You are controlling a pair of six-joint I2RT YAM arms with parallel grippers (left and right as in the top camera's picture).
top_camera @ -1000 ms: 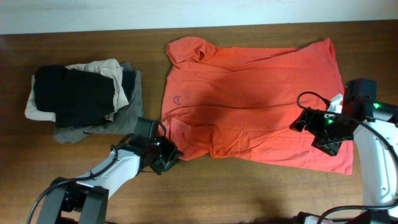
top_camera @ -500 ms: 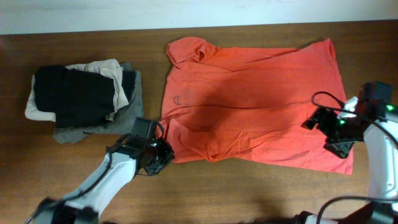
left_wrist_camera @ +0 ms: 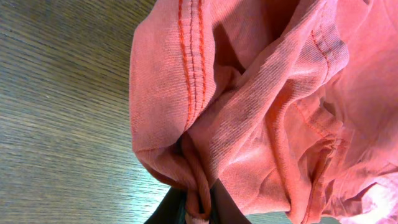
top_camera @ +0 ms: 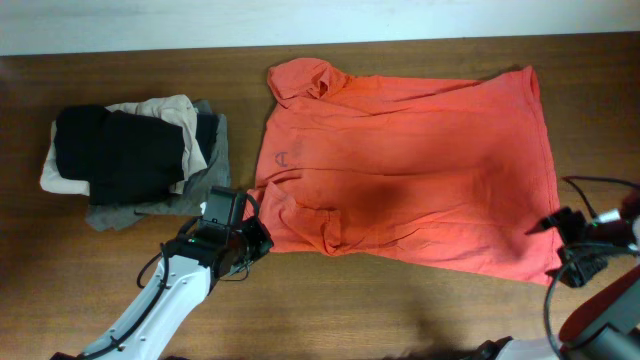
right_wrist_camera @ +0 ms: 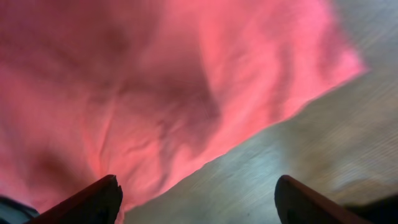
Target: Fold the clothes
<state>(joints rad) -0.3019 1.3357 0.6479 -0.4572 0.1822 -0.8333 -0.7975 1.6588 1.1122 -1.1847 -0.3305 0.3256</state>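
T-shirt (top_camera: 400, 190) is limp and light: left gripper (left_wrist_camera: 198, 208) clamped on bunched hem, right gripper (right_wrist_camera: 199, 193) apart and empty; pinch the free hem corner by the tabletop's (top_camera: 400, 310) front edge.

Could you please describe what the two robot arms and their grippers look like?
The left arm and right arm have smooth white links ending in black wrist housings. The left gripper and right gripper are black, with thin black cables looping beside each wrist. In the right wrist view, the fingers look dark and wedge-shaped.

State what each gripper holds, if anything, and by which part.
Left gripper pinches the T-shirt by a bunched stitched edge at its corner; right gripper is open, holding nothing.
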